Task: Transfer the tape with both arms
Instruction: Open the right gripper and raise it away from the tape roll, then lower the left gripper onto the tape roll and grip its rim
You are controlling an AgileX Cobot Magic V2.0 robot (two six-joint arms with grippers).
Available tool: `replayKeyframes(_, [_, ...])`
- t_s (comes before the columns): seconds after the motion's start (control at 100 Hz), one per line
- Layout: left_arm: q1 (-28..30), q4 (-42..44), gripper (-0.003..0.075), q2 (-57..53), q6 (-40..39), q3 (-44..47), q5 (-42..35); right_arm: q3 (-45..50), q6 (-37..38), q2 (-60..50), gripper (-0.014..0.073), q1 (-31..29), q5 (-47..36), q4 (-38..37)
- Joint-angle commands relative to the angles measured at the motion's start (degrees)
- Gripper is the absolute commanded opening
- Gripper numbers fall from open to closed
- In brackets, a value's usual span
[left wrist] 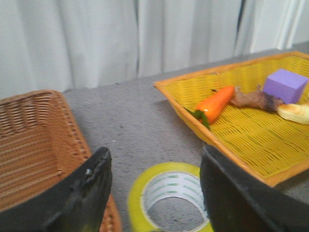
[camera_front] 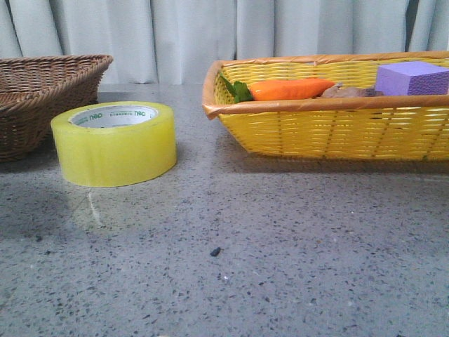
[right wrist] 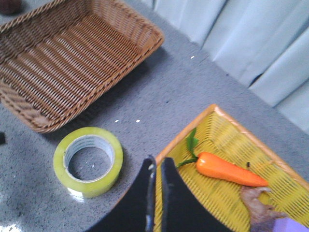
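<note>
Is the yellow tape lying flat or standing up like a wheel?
Lying flat. The tape rests on the table with its hole facing up, white core ring visible on top.

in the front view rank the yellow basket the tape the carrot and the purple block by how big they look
1. yellow basket
2. tape
3. carrot
4. purple block
Carrot and block look close, and both are partly hidden by the rim.
</note>
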Motion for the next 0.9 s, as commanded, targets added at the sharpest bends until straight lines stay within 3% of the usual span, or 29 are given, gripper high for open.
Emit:
replayKeyframes(0.0, [-2.2, -0.1, 0.0387, 3.6, -0.3, -4.2, -3.2, -0.9, 0.6, -4.7, -0.0074, -0.1, -3.0, -2.4])
replayKeyframes(0.21, [-6.4, 0.0, 0.0387, 13.3, 0.0, -10.8, 3.3, 8.3, 3.3, -12.3, -0.0074, -0.1, -4.4, -5.6])
replayKeyframes(0.59, [-7.1, 0.0, 0.0387, 29.5, 8.9, -26.3, 28.4, 34.6, 14.3, -28.0, -0.0074, -0.1, -14.8, -12.5])
replayKeyframes(0.89, [-7.1, -1.4, 0.0387, 36.9, 13.8, -33.3, 36.8, 40.3, 16.5, -34.3, -0.0074, -0.1, -14.2, -12.9])
